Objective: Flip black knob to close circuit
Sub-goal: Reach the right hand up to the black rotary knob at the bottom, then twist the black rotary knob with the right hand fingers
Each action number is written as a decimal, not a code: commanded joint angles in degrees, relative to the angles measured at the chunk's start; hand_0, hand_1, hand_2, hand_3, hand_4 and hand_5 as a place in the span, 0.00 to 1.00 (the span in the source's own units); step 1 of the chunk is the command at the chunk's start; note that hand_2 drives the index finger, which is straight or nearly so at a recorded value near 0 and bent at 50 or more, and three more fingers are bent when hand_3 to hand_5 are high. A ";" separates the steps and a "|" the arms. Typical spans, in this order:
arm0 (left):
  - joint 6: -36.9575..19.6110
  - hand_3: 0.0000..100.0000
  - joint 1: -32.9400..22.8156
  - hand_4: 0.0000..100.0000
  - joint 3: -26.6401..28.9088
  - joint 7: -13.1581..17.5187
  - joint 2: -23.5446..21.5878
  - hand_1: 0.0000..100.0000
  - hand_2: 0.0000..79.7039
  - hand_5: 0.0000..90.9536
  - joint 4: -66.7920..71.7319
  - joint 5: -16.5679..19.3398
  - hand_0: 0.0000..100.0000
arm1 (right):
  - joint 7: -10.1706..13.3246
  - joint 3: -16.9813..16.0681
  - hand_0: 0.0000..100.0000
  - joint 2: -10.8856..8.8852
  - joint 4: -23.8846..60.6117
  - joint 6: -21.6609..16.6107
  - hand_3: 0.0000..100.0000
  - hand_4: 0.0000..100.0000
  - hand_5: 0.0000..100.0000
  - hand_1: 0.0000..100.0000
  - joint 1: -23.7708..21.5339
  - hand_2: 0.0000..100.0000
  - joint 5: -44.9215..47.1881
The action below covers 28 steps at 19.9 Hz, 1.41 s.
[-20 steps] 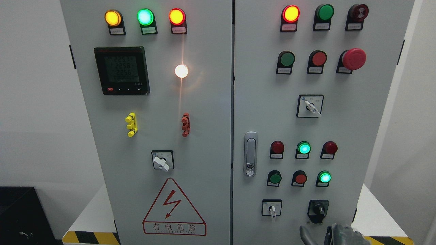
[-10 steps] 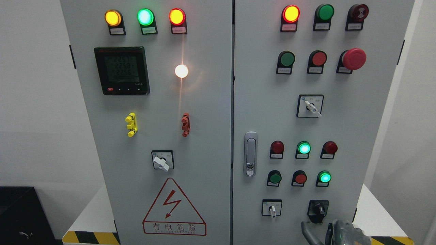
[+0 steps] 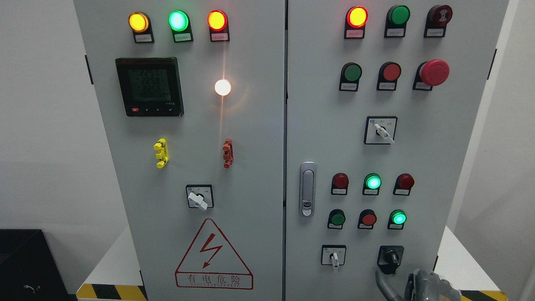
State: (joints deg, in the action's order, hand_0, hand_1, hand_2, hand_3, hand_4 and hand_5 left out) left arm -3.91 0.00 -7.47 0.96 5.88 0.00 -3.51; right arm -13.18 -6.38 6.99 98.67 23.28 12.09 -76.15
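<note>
The black knob (image 3: 391, 256) sits on a black plate at the lower right of the grey cabinet's right door (image 3: 326, 138); its handle leans slightly to the upper left. My right hand (image 3: 397, 285) comes up from the bottom edge just below the knob, mostly cut off by the frame. One grey finger (image 3: 382, 284) curves upward, its tip just under the plate without touching the knob. The fingers are spread and hold nothing. My left arm does not show.
A white selector switch (image 3: 333, 256) sits left of the black knob. Lit green lamps (image 3: 398, 218) and red buttons (image 3: 368, 219) are above it. The door handle (image 3: 307, 189) is at mid-height. Yellow-black hazard tape (image 3: 113, 292) edges the base.
My right hand has drifted a little to the right along the bottom edge, its raised finger now closer under the black knob's plate. The knob has not turned.
</note>
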 commanded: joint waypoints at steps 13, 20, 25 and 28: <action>-0.05 0.00 -1.23 0.00 0.00 0.00 0.00 0.56 0.00 0.00 -1.32 0.00 0.12 | -0.18 -3.64 0.00 -0.05 -1.47 -0.34 1.00 0.88 0.91 0.00 1.88 0.88 0.30; -0.05 0.00 -1.23 0.00 0.00 0.00 0.00 0.56 0.00 0.00 -1.32 0.00 0.12 | -0.18 -4.61 0.00 -0.31 -1.47 -0.52 1.00 0.88 0.91 0.00 1.79 0.88 0.56; -0.05 0.00 -1.23 0.00 0.00 0.00 0.00 0.56 0.00 0.00 -1.32 0.00 0.12 | -0.18 -4.61 0.00 -0.31 -1.47 -0.52 1.00 0.88 0.91 0.00 1.88 0.87 0.65; -0.05 0.00 -1.23 0.00 0.00 0.00 0.00 0.56 0.00 0.00 -1.32 0.00 0.12 | -0.27 -4.61 0.00 -0.40 -1.47 -0.52 1.00 0.88 0.91 0.00 1.97 0.88 0.74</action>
State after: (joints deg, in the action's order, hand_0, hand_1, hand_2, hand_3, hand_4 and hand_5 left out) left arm -3.91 0.00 -7.47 0.96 5.87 0.00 -3.52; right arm -13.68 -10.07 6.80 97.32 22.66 13.92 -75.52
